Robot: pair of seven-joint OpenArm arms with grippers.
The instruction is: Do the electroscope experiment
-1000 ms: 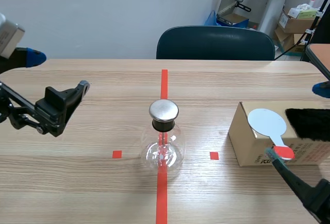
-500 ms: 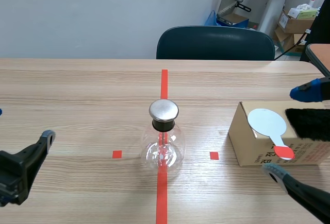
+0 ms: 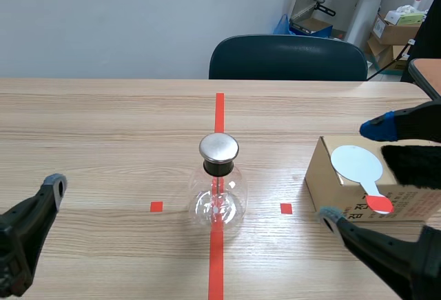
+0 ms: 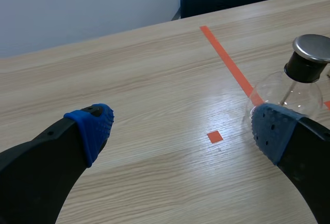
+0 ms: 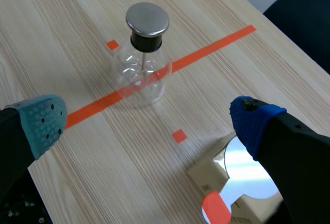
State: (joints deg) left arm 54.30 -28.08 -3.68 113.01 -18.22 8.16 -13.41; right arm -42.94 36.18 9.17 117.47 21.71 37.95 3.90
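Observation:
The electroscope (image 3: 219, 188), a clear glass flask with a black neck and a round metal cap (image 3: 219, 147), stands on the red tape line at mid-table. On a cardboard box (image 3: 329, 188) to its right lie a white disc paddle (image 3: 357, 163) with a red handle and a black fur piece (image 3: 413, 165). My right gripper (image 3: 353, 171) is open, its fingers straddling the box's left end over the paddle. In the right wrist view the flask (image 5: 142, 74) lies ahead of that gripper (image 5: 148, 121) and the paddle (image 5: 248, 173) under one finger. My left gripper (image 4: 180, 128) is open, held well above the table at the near left, with the flask (image 4: 296, 87) beyond one finger.
A dark blue chair (image 3: 288, 57) stands behind the table's far edge. Cardboard boxes (image 3: 396, 27) and clutter sit in the back right corner. Small red tape squares (image 3: 156, 207) mark the table on both sides of the flask.
The left arm has moved level from the left to the near left. The right gripper has moved leftward, its fingers now straddling the box's left end.

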